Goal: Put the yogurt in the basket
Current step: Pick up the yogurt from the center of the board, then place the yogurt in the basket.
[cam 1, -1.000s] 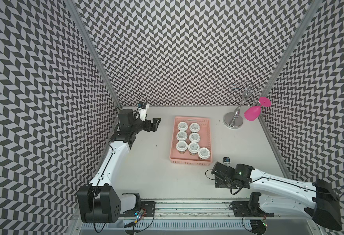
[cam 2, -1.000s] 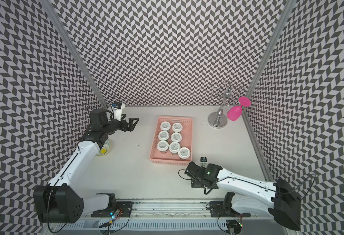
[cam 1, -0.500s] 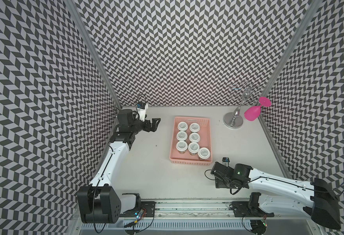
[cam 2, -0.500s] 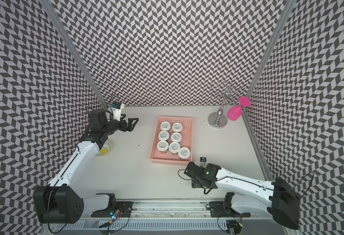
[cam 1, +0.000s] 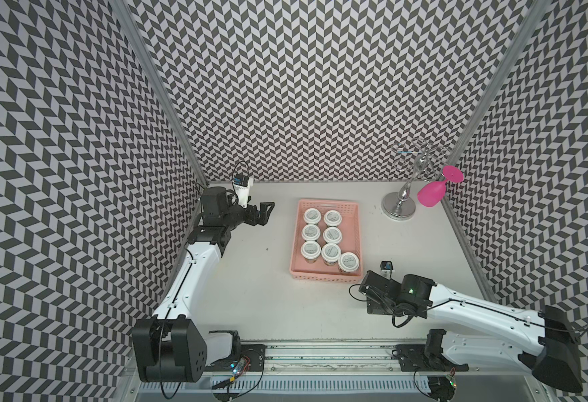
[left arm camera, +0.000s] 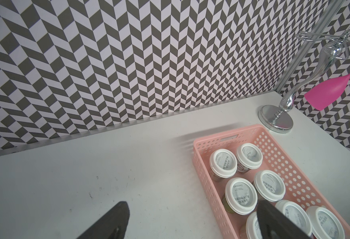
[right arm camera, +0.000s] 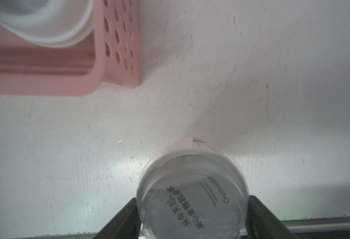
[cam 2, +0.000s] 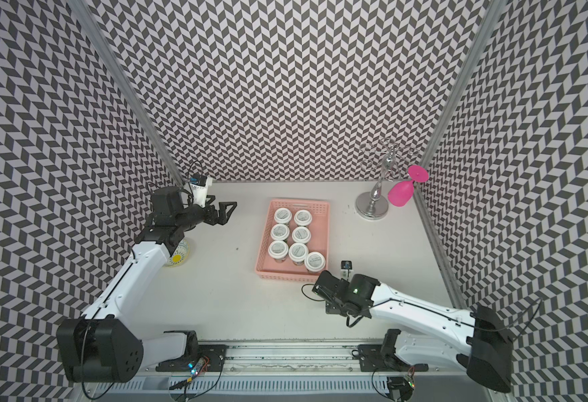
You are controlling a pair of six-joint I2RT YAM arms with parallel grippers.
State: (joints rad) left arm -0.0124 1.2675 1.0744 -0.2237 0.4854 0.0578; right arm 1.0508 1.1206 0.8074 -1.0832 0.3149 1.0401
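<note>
Right fingers (right arm camera: 124, 219) are clamped on opposite sides of a yogurt cup (right arm camera: 192, 192), right gripper (right arm camera: 191, 207) centred on it. Its white lid with grey print faces the wrist camera, and a pale pink side label shows past the lid. Can't tell if the cup rests on the table (right arm camera: 252, 72) or sits just off it. It's outside the basket (right arm camera: 99, 62), near one corner but clear of it, close to the table's 6 o'clock edge. In both top views the cup is hidden under the head of the right arm (cam 1: 466, 308) (cam 2: 417, 306), which sits at 5 o'clock of the basket (cam 1: 323, 278) (cam 2: 285, 276), just off its near corner. Seven yogurt cups (cam 1: 332, 235) (cam 2: 301, 235) (left arm camera: 241, 195) stand upright inside: two rows of three toward the 9 o'clock wall, plus one in the 5 o'clock corner. Left fingers (left arm camera: 112, 221) are spread wide with only table between them. The left gripper (cam 1: 264, 214) (cam 2: 225, 213) is at 10 o'clock of the basket, well apart, pointing toward 3 o'clock. A chrome stand (cam 1: 398, 209) (left arm camera: 275, 120) is at 1 o'clock, with a magenta wine glass (cam 1: 431, 195) (left arm camera: 335, 91) hanging bowl-down from it.
</note>
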